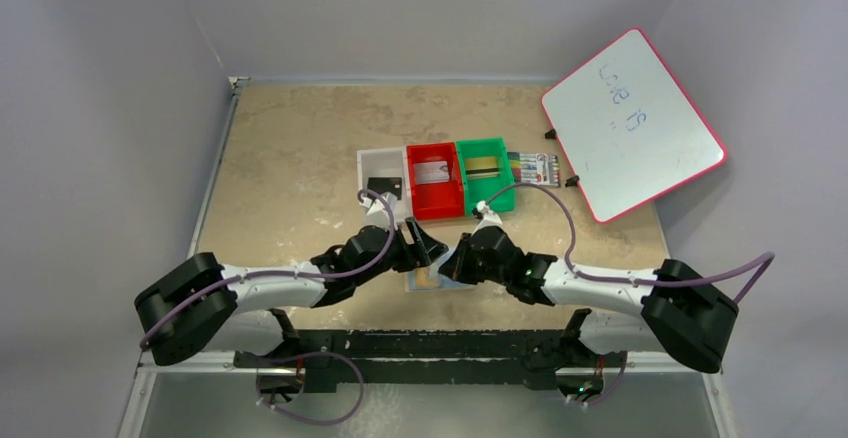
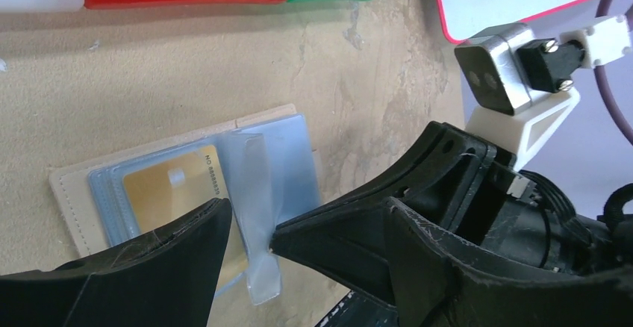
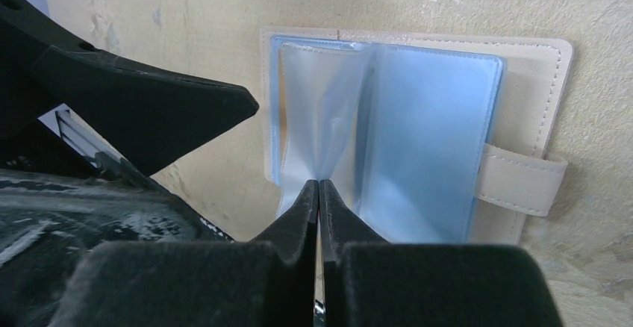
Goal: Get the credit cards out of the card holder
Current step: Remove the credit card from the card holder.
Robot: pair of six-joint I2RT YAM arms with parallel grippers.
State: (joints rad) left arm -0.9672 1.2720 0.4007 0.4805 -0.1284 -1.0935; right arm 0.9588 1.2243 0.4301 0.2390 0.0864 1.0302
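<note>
The card holder (image 3: 534, 103) lies open and flat on the table, tan with light-blue pockets and a snap tab; it also shows between the two arms (image 1: 428, 281). My right gripper (image 3: 319, 185) is shut on the lower edge of one clear pocket sleeve (image 2: 252, 185), holding it upright. A gold credit card (image 2: 173, 191) sits in the left pocket beneath. My left gripper (image 2: 306, 206) is open, its left finger (image 2: 172, 260) over the gold card's near corner. The right gripper's tip (image 2: 313, 234) sits between the left fingers.
Behind the holder stand a white bin (image 1: 383, 163) with a dark card, a red bin (image 1: 435, 198) with a pale card and a green bin (image 1: 487, 193) with a gold card. A marker pack (image 1: 535, 168) and a red-edged whiteboard (image 1: 632, 123) lie at the back right.
</note>
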